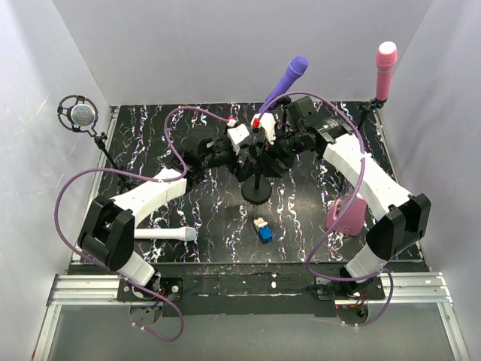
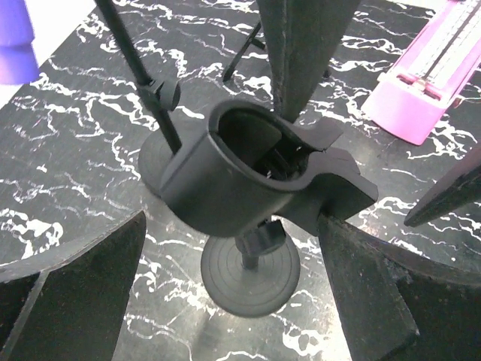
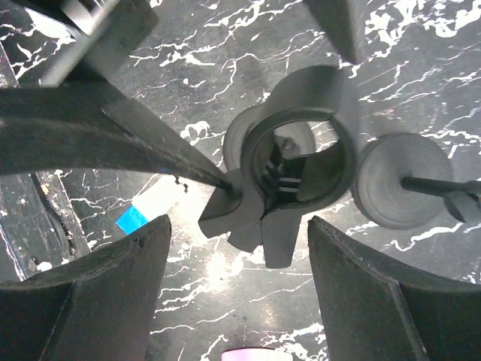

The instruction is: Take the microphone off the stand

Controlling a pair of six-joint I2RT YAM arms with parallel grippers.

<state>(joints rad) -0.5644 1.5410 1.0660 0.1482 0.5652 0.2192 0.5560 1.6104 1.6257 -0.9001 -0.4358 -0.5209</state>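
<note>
The black stand (image 1: pixel 257 192) in the middle of the table has an empty clip (image 2: pixel 240 177), also seen from above in the right wrist view (image 3: pixel 301 162). No microphone sits in it. My left gripper (image 2: pixel 240 301) is open, its fingers either side of the clip. My right gripper (image 3: pixel 240 293) is open too, and hovers over the same clip. Both meet above the stand in the top view: left gripper (image 1: pixel 242 149), right gripper (image 1: pixel 273 147). A white microphone (image 1: pixel 165 235) lies on the table at the front left.
A purple microphone (image 1: pixel 290 77) stands on a second stand just behind. A pink microphone (image 1: pixel 385 68) stands at the back right, and a silver one in a shock mount (image 1: pixel 79 114) at the back left. A pink box (image 1: pixel 347 214) and a small blue-white block (image 1: pixel 263 230) lie nearby.
</note>
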